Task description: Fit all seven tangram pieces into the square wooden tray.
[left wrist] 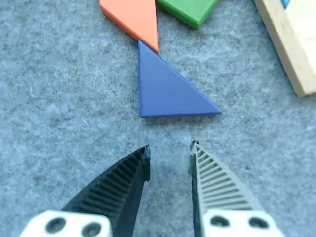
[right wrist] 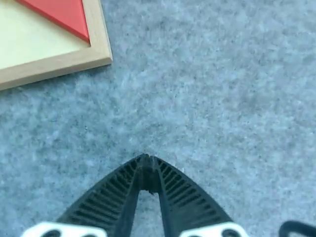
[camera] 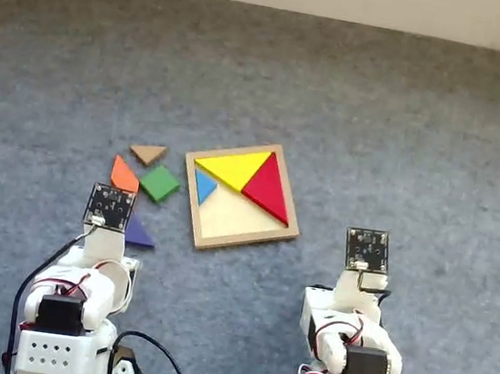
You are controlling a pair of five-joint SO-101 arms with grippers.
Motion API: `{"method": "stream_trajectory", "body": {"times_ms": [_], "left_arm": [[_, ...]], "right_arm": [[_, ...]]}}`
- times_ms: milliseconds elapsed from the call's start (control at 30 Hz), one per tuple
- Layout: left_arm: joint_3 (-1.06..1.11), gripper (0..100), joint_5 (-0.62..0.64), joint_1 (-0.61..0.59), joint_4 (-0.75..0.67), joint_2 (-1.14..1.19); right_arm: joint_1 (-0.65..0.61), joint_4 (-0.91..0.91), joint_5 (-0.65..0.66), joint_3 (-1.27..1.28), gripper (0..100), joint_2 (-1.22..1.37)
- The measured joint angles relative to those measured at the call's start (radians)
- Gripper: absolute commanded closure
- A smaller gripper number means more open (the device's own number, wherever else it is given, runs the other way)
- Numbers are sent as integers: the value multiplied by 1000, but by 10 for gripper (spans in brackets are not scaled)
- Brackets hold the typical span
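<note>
Jaws of my left gripper (left wrist: 170, 146) are narrowly apart with nothing between them, hovering over the carpet (camera: 354, 99) just short of the dark blue triangle (left wrist: 163, 91). My right gripper (right wrist: 146, 159) has its jaws closed tip to tip and holds nothing, parked over bare carpet near the tray (camera: 244, 235) corner. In the high view the tray sits at frame centre with the yellow triangle (camera: 232, 166), red triangle (camera: 268, 188) and light blue triangle (camera: 203, 184) already in it; its lower part is bare wood. Four pieces lie loose left of centre: brown triangle (camera: 148, 152), orange piece (camera: 123, 174), green square (camera: 159, 183), and the dark blue triangle below them. One corner of the dark blue triangle meets or nearly meets a tip of the orange piece; I can't tell if they touch. Handling guess: thin flat painted wood, so light, stiff, not fragile, with smooth faces likely slick. It lies flat, leaving only low edges to pinch. I'd widen my jaws, straddle it across a narrow stretch away from the orange piece, and press my tips into the soft carpet to catch both edges. Risk: a slanted edge squirts out sideways, or I nudge the orange piece.
</note>
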Motion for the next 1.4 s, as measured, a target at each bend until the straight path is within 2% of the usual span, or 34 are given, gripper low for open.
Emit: {"method": "stream_trajectory", "body": {"times_ms": [267, 367, 500, 667, 933, 1133, 1300, 1400], "left_arm": [[-11, 856, -6, -18, 20, 0], [-68, 856, -95, -60, -6, 0], [-143, 856, -293, -144, -86, 0], [-247, 857, -296, -155, -109, 0], [-388, 856, -388, -155, -15, 23], [-557, 845, -442, -140, -15, 350], [-704, 733, -453, -41, -11, 689], [-775, 720, -453, -8, -11, 865]], "right_arm": [[0, 0, 0, 0, 993, -11], [0, 0, 0, 0, 993, -11], [0, 0, 0, 0, 993, -11], [0, 0, 0, 0, 993, -11], [0, 0, 0, 0, 993, -11], [0, 0, 0, 0, 993, -11], [0, 0, 0, 0, 993, -11], [0, 0, 0, 0, 993, -11]]}}
